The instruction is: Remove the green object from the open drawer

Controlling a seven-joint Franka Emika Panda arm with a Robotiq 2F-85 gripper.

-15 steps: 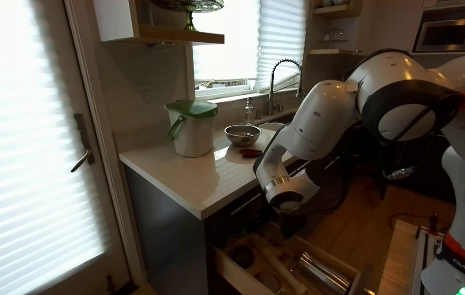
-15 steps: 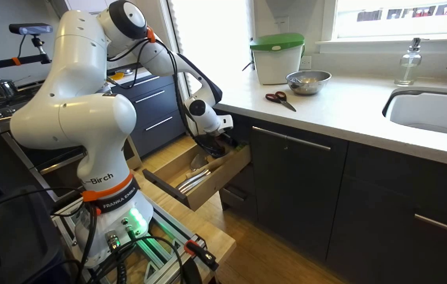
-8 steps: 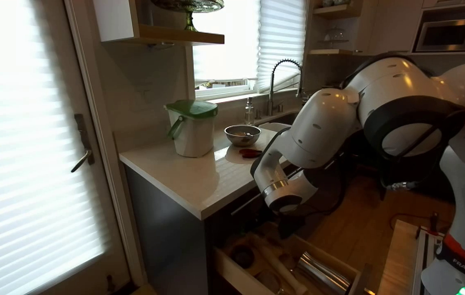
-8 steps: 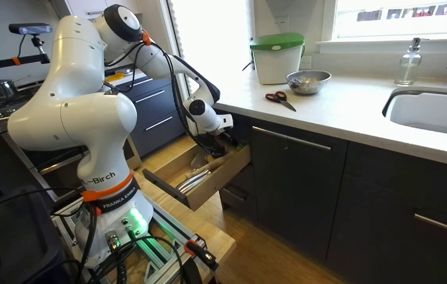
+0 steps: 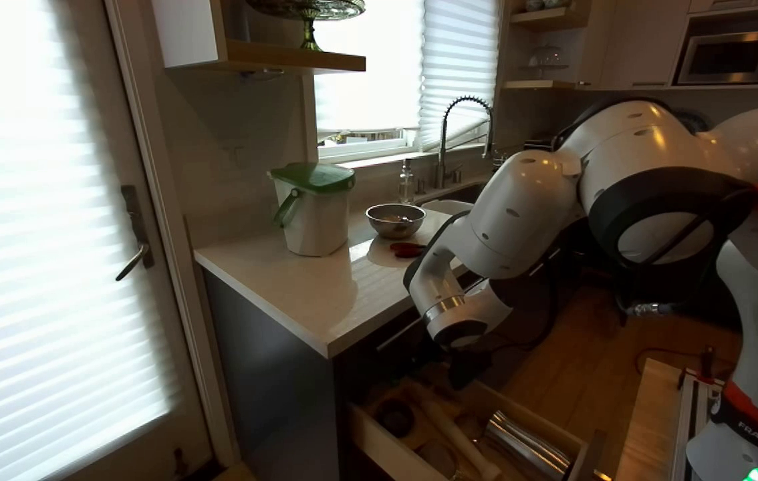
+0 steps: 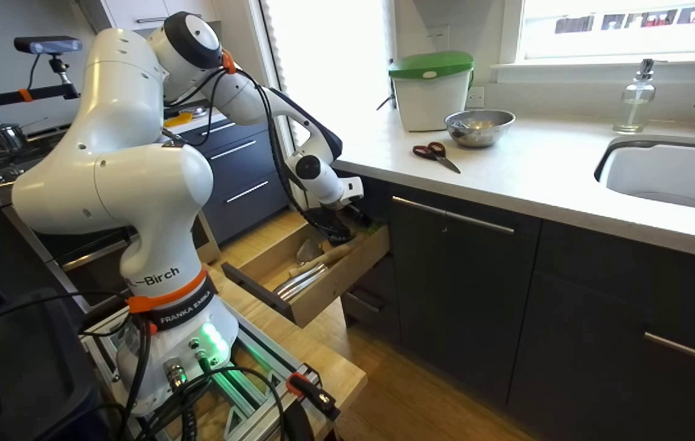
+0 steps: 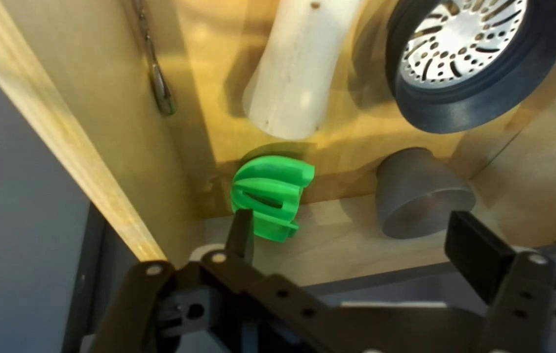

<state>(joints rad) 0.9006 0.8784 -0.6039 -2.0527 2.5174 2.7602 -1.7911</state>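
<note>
One wooden drawer (image 7: pixel 116 127) holds a slotted green object (image 7: pixel 275 187).

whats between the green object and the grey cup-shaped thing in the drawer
Only bare, partly shadowed wood of the drawer: the wrist view shows no item between the green object and the grey cup-shaped thing.

The gripper (image 7: pixel 350 218) partly hides the green object (image 7: pixel 274 188); the wrist view's top edge crops a pale rod (image 7: pixel 302 68).
</note>
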